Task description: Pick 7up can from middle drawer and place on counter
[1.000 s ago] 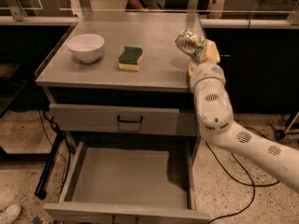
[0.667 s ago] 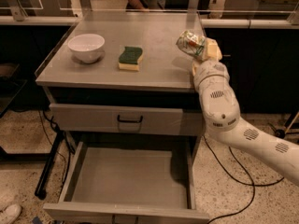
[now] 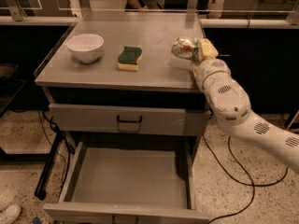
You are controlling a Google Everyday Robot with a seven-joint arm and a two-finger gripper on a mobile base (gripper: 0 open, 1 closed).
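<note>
Since the earlier frame the can (image 3: pixel 184 48) sits slightly lower and nearer the sponge (image 3: pixel 129 58), and the arm's elbow (image 3: pixel 230 99) has swung a little away from it.

Current state:
- The end effector (image 3: pixel 195 50) is to the right of the sponge, over the right edge of the tabletop (image 3: pixel 154 34). It is pinching the can, with a yellow finger pad (image 3: pixel 208 49) pressed against the can's far end.
- The can lies tilted on its side, well apart from the sponge on its left. Whether it touches the tabletop cannot be told.
- A white bowl (image 3: pixel 85 47) stands upright left of the sponge, near it but not touching.
- A closed drawer front with a dark handle (image 3: pixel 129 120) is below the sponge.
- The middle drawer (image 3: pixel 126 178) is pulled fully out, lower still, showing its plain grey floor.
</note>
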